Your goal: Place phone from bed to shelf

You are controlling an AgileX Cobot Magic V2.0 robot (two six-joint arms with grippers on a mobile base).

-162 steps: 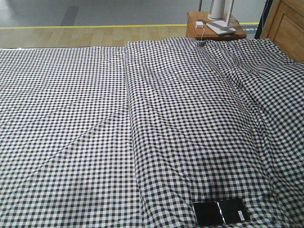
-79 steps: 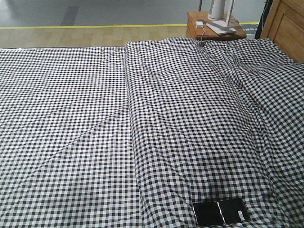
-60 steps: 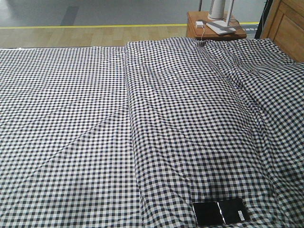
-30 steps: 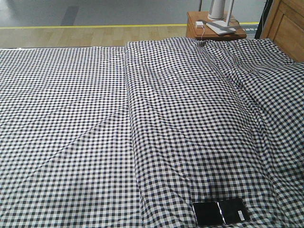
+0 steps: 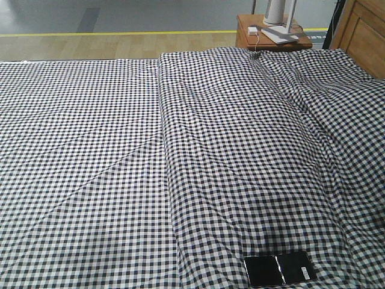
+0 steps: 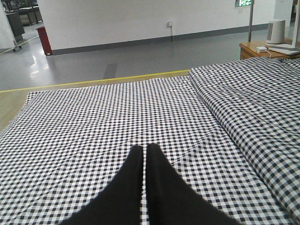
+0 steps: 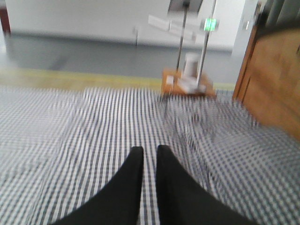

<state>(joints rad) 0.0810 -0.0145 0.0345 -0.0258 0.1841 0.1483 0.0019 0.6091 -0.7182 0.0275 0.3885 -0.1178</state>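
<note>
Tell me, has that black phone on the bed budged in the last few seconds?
No. The phone lies where it did, near the front edge of the bed, just as far right of the long fold.

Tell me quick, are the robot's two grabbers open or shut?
Left gripper: shut, holding nothing.
Right gripper: open just a little, holding nothing.

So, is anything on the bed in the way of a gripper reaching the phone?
Nothing visible does: the phone lies alone on the bed, bare checked cover all around; neither wrist view shows it.
</note>
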